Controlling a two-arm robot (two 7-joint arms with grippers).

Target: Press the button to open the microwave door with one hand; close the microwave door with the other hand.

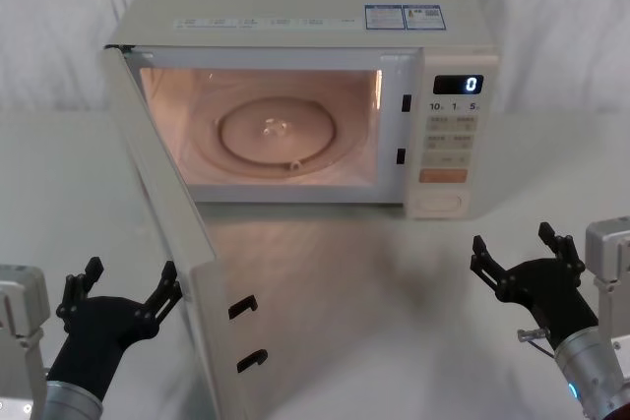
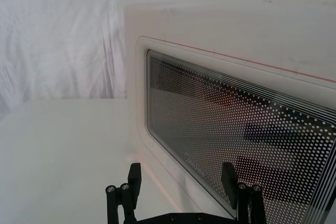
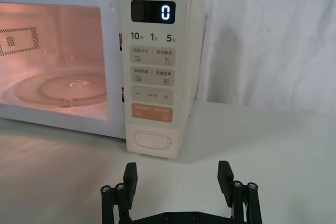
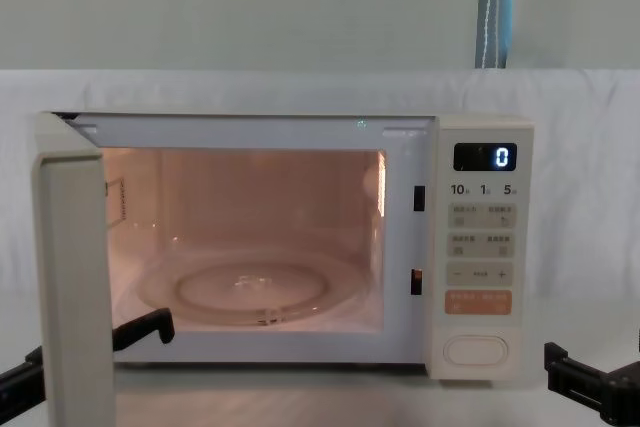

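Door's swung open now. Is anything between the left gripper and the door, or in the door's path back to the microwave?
Nothing visible. The left gripper sits open just outside the microwave door, and the table before the lit cavity is bare.

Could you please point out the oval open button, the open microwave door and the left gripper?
wide cream oval button [image 3: 151, 141]: right wrist view, centre.
cream microwave door [image 1: 167, 223]: head view, inner face.
black left gripper [image 1: 126, 288]: head view, between fingertips.

Microwave door [image 4: 70, 277] hides the left claw's tip — cream keys' [image 1: 451, 125] print seems unreadable
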